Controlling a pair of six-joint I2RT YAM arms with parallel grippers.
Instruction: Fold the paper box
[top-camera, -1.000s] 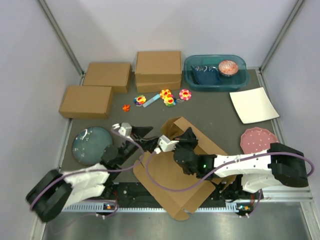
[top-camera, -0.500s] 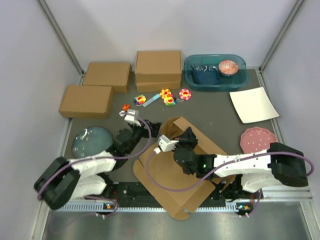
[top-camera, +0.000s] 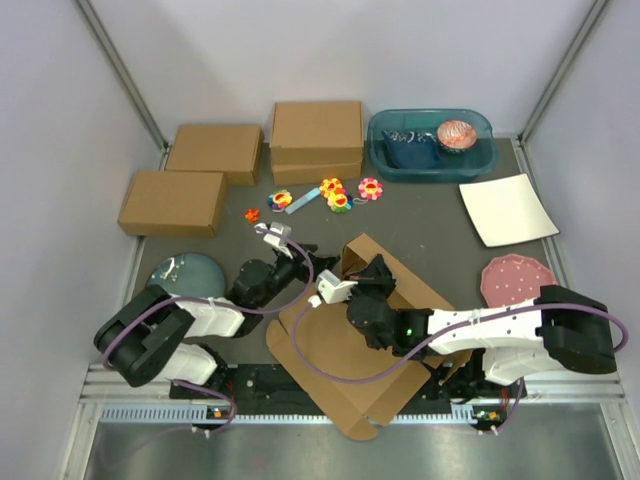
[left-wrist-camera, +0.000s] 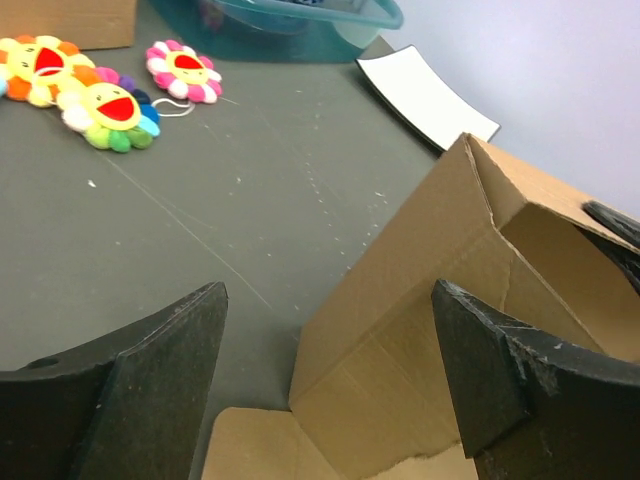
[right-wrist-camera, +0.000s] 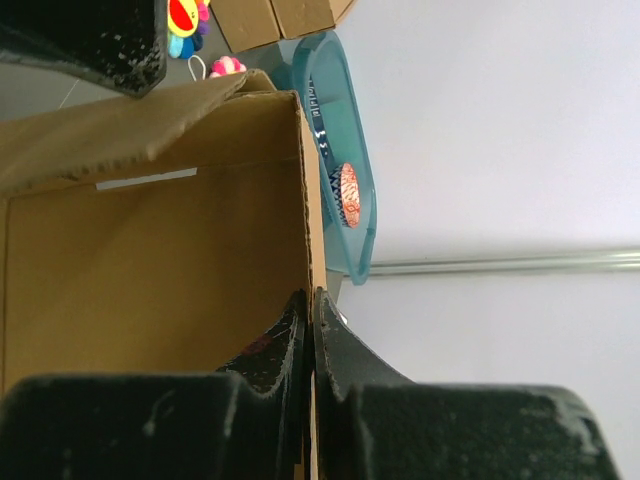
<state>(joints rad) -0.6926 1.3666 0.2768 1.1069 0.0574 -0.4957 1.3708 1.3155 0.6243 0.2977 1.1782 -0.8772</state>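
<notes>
Two grippers share the work: the right gripper (right-wrist-camera: 311, 300) pinches a raised wall of the paper box (top-camera: 340, 350), which lies half-flat at the near middle of the table (top-camera: 440, 225). The left gripper (left-wrist-camera: 328, 300), jaws wide apart, should straddle the neighbouring wall squarely, then close along its crease.

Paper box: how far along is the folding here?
Done: one wall of the paper box stands up. In hand: the right gripper is shut on that wall's edge; the left gripper, open, faces its outside. Left: the near panels lie flat, lid unclosed.
</notes>
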